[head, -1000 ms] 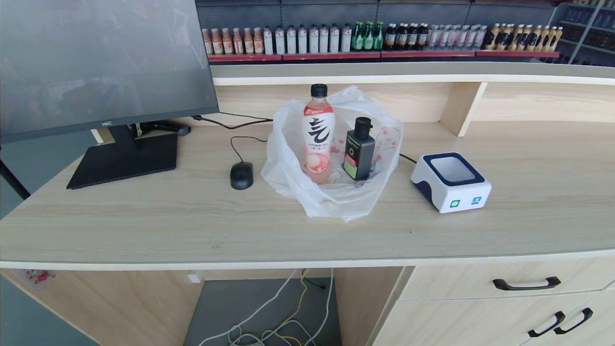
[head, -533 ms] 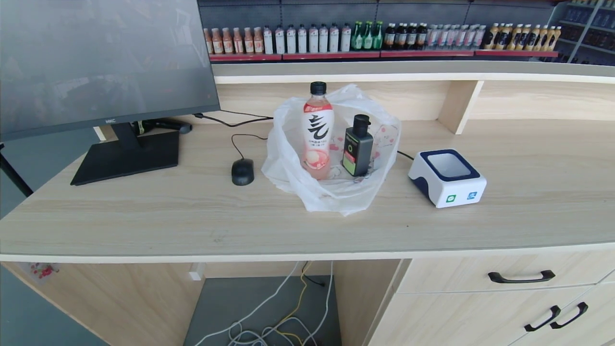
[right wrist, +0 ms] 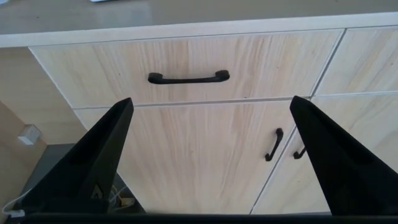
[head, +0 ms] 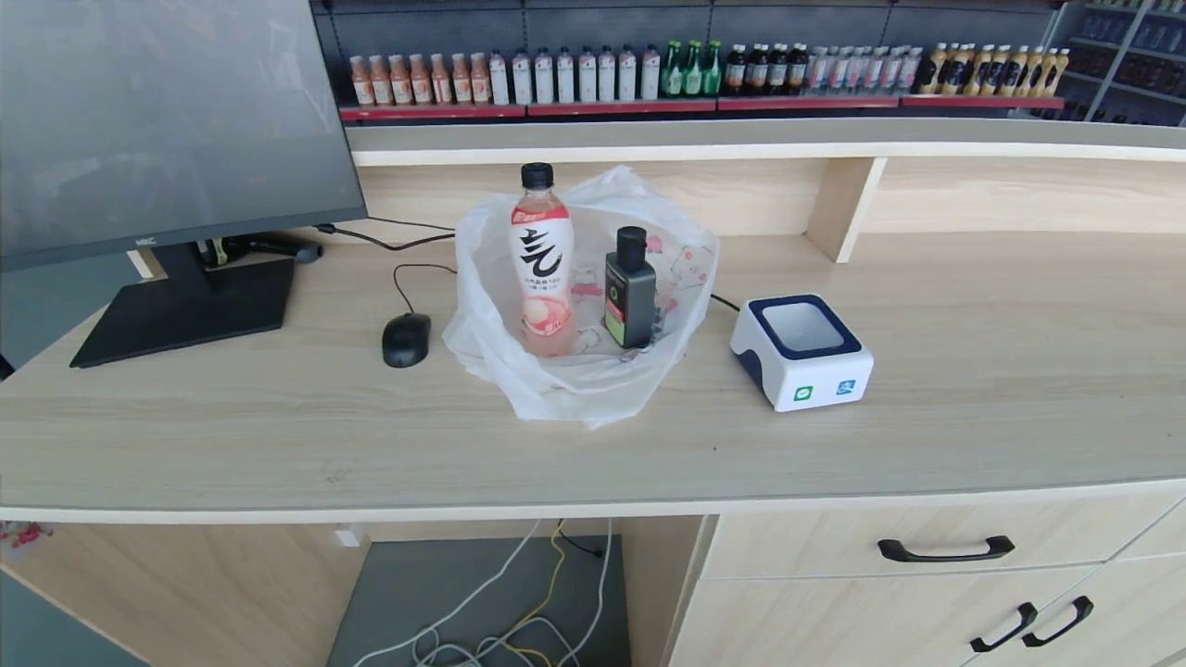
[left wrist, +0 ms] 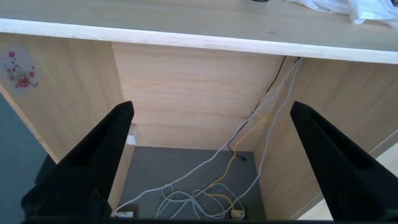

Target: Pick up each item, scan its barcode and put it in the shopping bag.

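- Head view: the white plastic shopping bag [head: 574, 384] sits about midway along the countertop [head: 973, 371], between its front edge and the raised back ledge, with its mouth slumped open.
- Two items stand upright inside it. The pink drink bottle [head: 542, 269] is on the side towards the monitor [head: 167, 120], and the dark bottle with a black cap [head: 630, 296] is just beside it on the scanner side.
- The white-and-blue barcode scanner [head: 801, 352] rests just beside the bag towards the right end of the countertop, window facing up. A black mouse [head: 406, 339] lies near the bag on the other side.
- No loose item is visible on the countertop, so the bagging looks finished or very nearly so.
- Left wrist view: the left gripper [left wrist: 211, 106] hangs below the front edge of the countertop, jaws spread wide and empty, facing the open knee space with its loose cables [left wrist: 205, 193].
- Right wrist view: the right gripper [right wrist: 210, 99] is likewise low, jaws wide and holding nothing, facing the drawer handle [right wrist: 188, 78].
- To close the step well, each arm should probably keep clear of the front edge and the cables. If either arm must reach again, it should rise above the countertop before moving forward, so it does not catch the bag's slack rim or tip the tall pink bottle.
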